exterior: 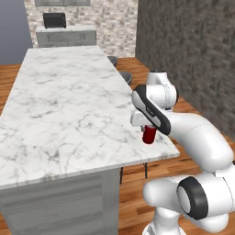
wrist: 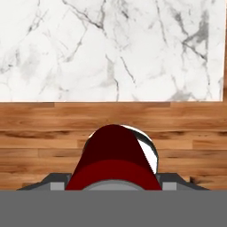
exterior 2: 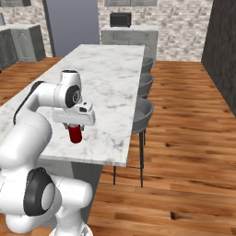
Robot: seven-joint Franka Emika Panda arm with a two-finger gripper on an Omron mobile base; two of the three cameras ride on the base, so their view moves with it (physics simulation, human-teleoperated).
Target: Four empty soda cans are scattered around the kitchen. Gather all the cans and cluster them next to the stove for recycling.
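My gripper [exterior: 149, 130] points downward over the floor by the near right corner of the marble island counter [exterior: 69, 110]. A red soda can [exterior: 148, 135] hangs upright between my fingers, clamped at its upper part, its body projecting below the hand. From the hand camera the soda can [wrist: 113, 159] sits centred between my fingertips. Grey stools [exterior 2: 143, 115] stand along the island's right side.

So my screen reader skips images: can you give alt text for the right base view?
A white robot arm's tool grips a red soda can upright in front of a white marble island. Grey stools line its right side on wood floor.
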